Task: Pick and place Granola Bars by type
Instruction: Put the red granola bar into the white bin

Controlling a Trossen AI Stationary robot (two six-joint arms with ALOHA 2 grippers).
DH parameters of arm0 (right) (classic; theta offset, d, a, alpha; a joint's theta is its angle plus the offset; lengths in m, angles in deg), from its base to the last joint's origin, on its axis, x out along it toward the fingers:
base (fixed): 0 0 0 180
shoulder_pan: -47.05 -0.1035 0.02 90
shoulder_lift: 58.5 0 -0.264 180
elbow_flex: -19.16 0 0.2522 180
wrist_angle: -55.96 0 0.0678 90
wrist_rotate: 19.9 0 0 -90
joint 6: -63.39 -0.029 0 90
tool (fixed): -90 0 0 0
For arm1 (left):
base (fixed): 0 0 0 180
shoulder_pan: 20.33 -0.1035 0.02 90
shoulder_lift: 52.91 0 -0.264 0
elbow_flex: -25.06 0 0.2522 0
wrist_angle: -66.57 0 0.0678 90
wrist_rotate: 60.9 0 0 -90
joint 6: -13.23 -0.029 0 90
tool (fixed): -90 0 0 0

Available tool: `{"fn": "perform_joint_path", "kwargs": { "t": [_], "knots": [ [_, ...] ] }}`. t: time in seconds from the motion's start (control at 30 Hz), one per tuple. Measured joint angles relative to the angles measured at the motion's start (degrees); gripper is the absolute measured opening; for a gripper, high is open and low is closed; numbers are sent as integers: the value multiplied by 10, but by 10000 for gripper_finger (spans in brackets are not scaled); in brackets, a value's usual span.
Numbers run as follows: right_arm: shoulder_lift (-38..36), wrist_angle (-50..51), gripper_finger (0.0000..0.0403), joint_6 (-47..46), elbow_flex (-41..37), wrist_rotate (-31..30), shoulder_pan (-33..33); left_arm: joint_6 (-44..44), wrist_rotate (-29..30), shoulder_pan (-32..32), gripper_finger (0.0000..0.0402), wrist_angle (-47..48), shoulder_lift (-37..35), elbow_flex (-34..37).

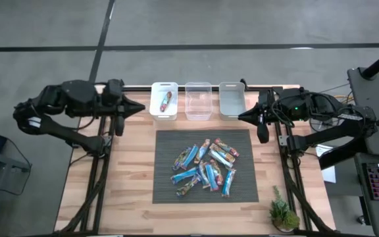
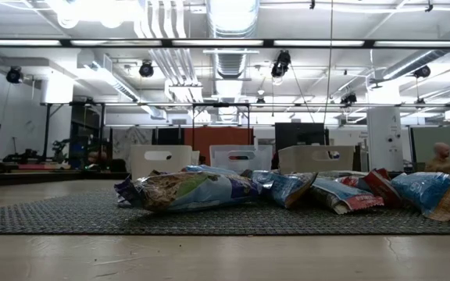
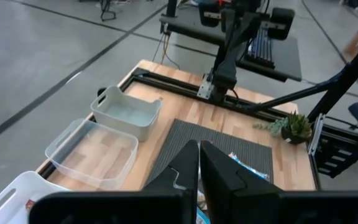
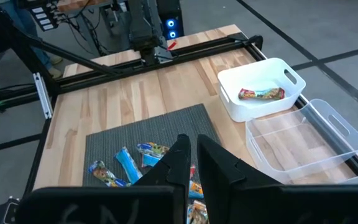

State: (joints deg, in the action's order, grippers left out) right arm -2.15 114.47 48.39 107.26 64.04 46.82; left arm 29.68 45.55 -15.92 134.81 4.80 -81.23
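Looking down from above, about a dozen Granola Bars [image 1: 206, 168] are seen heaped on the grey mat [image 1: 166, 191], one more lying in the white bin [image 1: 164, 101] beyond it. Three bins are counted. The left gripper [image 1: 137, 105] and right gripper [image 1: 245, 116], both pressed together and empty, are held off the mat's far corners, the right one nearer. Low down, the bars' long axes point every way.

Even, fairly bright light falls from the ceiling lamps [image 2: 92, 9], which bloom to white glare in the low view. Shadows on the wooden table [image 1: 133, 171] are faint and soft. In the low view the nearest table surface is blurred, and the Granola Bars [image 2: 201, 190] look soft.
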Motion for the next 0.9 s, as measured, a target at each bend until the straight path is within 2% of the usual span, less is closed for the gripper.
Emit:
{"fn": "perform_joint_path", "kwargs": {
  "t": [0.5, 0.9],
  "knots": [
    [5, 6, 22, -1, 0, 0, 0, -14, 0, 0, 0, 0, -31, 0],
    [62, 23, 22, -11, 0, 0, 1, -14, 0, 0, 0, 2, -30, 0]
  ]
}}
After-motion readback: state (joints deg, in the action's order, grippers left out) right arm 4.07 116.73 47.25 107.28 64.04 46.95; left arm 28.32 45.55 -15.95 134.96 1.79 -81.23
